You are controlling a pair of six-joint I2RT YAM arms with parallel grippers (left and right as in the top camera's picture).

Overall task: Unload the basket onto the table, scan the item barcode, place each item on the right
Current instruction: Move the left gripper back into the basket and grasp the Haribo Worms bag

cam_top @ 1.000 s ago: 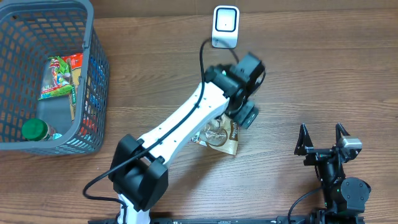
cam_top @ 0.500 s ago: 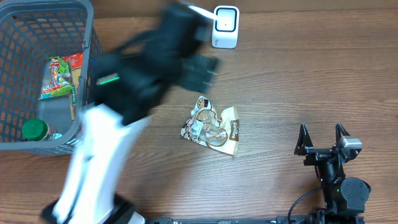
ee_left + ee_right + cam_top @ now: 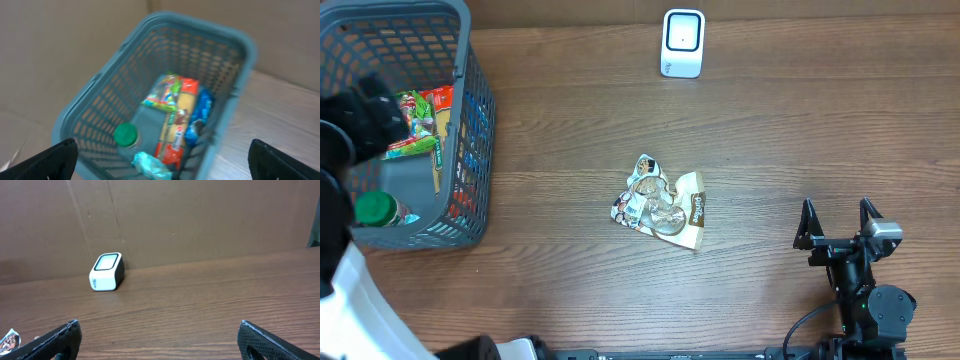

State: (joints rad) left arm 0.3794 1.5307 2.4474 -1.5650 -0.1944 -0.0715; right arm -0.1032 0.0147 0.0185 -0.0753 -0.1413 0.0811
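Overhead, snack packet (image 3: pixel 662 207) lying untouched, left hand (image 3: pixel 164 162) released above basket (image 3: pixel 472 120), right hand (image 3: pixel 838 215) released

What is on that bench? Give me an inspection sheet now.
Surface: wooden table, no spills seen.
Job's things: white scanner at the far edge; crumpled snack packet lying mid-table, apart from it.
Clutter: blue-grey basket at left, holding a green-capped bottle and packets.
Grippers: left gripper open, empty, above the basket; right gripper open, empty, front right.
Cables: black cable by the right arm's base.
Surroundings: brown wall behind the table.
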